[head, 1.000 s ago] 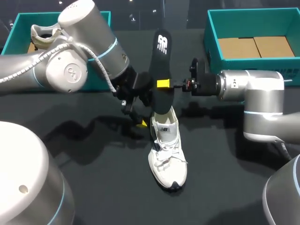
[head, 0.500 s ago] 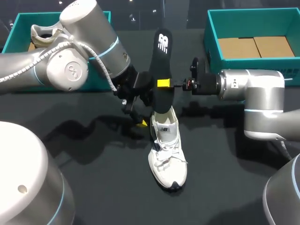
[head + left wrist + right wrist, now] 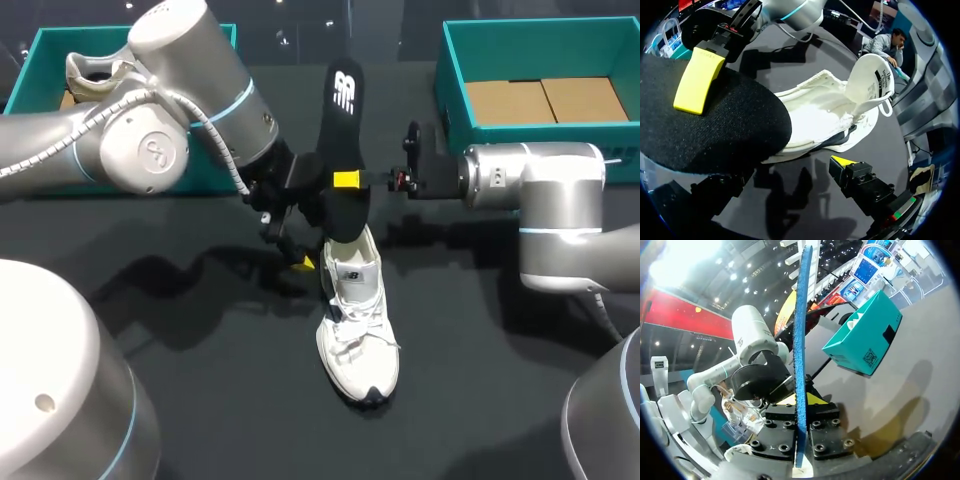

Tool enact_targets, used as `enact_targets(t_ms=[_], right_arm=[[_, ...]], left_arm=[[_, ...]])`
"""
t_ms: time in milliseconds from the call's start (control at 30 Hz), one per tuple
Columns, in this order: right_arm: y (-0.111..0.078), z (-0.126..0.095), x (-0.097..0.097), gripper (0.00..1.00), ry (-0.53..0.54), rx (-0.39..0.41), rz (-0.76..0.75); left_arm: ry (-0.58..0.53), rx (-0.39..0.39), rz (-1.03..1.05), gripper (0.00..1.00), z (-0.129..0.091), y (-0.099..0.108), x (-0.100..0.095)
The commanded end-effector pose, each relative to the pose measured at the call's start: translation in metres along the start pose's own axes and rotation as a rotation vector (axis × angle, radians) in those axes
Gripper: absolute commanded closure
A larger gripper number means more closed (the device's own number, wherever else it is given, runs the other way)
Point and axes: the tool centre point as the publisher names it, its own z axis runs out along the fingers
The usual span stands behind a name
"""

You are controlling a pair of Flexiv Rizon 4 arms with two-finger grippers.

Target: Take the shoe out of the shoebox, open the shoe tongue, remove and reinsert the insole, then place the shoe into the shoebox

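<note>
The black counter [image 3: 220, 390] carries everything. At its far left corner stands a teal shoebox [image 3: 30, 70] with a pale shoe [image 3: 92, 72] lying in it, partly hidden behind the left arm [image 3: 150, 140]. That arm comes in from the left side and reaches to the middle of the counter. The left jaws are released. In the left wrist view one yellow fingertip [image 3: 842, 161] stands free above the counter and touches nothing, while the other finger is only a dark shape under the broad end of the insole [image 3: 340, 130]. From above, a yellow tip of these jaws sits just beside the heel of the white shoe [image 3: 357, 325], on its left.

In the middle, the black insole is up off the counter, standing on end with its printed end highest. Its lower end is over the white shoe's heel opening; whether the two touch, I cannot tell. The white shoe rests on its sole on the bare counter, outside both boxes, toe toward the near edge. Its laces are loose, and its tongue [image 3: 871, 82] is lifted clear of the opening.

The right jaws are clenched on the insole partway along its length. The right wrist view shows it edge-on, blue along the edge, with a finger pressed to each face. From above, one yellow pad [image 3: 346, 179] lies flat on the black face. The right arm [image 3: 530, 190] comes in level from the right. Behind it, at the far right corner, a second teal shoebox [image 3: 520, 137] stands open with brown cardboard [image 3: 540, 100] in its bottom.
</note>
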Motion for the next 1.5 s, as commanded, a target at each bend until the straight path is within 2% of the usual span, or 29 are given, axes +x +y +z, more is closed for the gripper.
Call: enact_targets(t_ms=[33,267,800,1033,1500], right_arm=[[0.000,0.000,-0.003,1.00,0.009,0.019,-0.015],[-0.003,-0.002,-0.002,1.00,0.000,0.034,-0.033],[-0.013,-0.001,0.021,1.00,-0.088,-0.013,-0.087],[-0.018,-0.002,0.023,1.00,-0.127,-0.014,-0.109],[-0.035,-0.002,0.017,1.00,-0.092,-0.002,-0.119]], left_arm=[[-0.001,-0.002,0.001,0.00,0.000,0.000,0.000],[-0.001,-0.002,0.001,0.00,0.000,0.000,0.000],[-0.001,-0.002,0.001,0.00,0.000,0.000,0.000],[-0.001,-0.002,0.001,0.00,0.000,0.000,0.000],[-0.001,-0.002,0.001,0.00,0.000,0.000,0.000]])
